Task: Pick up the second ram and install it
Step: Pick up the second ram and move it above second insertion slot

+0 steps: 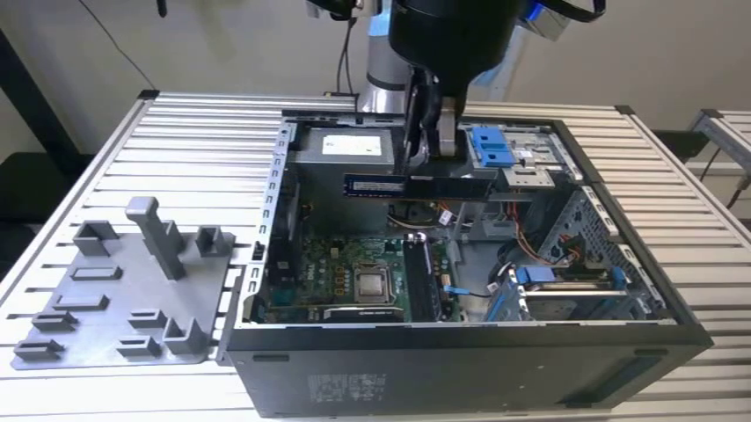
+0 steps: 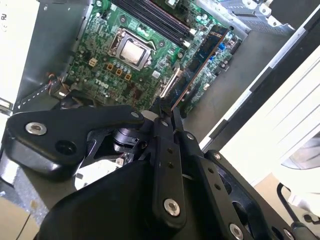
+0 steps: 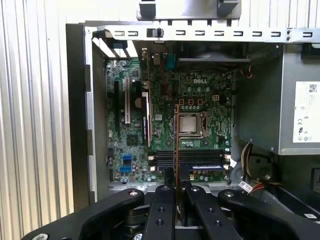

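Second ram hangs over the computer case, at twelve o'clock from the shiny chip; claw pinches its middle; it looks light, stiff, breakable; hold the flat sides.

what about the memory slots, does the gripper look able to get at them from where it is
Probably yes. The gripper, shut on the ram, hangs over the open case, and in the first wrist view the memory slots lie uncovered beneath it, with no cable across them.
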Robot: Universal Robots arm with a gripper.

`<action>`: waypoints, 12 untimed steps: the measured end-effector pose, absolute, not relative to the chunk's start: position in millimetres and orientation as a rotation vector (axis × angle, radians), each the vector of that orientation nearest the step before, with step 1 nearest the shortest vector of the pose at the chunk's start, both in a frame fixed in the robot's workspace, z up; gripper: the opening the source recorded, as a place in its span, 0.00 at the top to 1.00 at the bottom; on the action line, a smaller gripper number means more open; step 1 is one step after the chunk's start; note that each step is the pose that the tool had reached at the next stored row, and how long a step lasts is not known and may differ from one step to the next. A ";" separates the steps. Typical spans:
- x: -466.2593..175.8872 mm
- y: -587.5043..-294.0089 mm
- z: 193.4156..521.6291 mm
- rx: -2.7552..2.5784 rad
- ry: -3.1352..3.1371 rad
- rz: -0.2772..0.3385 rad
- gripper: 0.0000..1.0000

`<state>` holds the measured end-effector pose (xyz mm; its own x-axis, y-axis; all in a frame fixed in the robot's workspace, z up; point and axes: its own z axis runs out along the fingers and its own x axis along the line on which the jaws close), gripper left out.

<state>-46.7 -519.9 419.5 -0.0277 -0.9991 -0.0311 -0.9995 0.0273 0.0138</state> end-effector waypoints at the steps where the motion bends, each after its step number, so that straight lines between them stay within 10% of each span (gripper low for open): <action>1: -45.7 -519.9 419.5 -2.182 2.242 0.049 0.86; 12: -33.1 -519.9 419.5 -2.182 2.243 0.049 0.86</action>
<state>-33.1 -519.9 419.5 -0.0278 -0.9991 -0.0311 -0.9995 0.0274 0.0138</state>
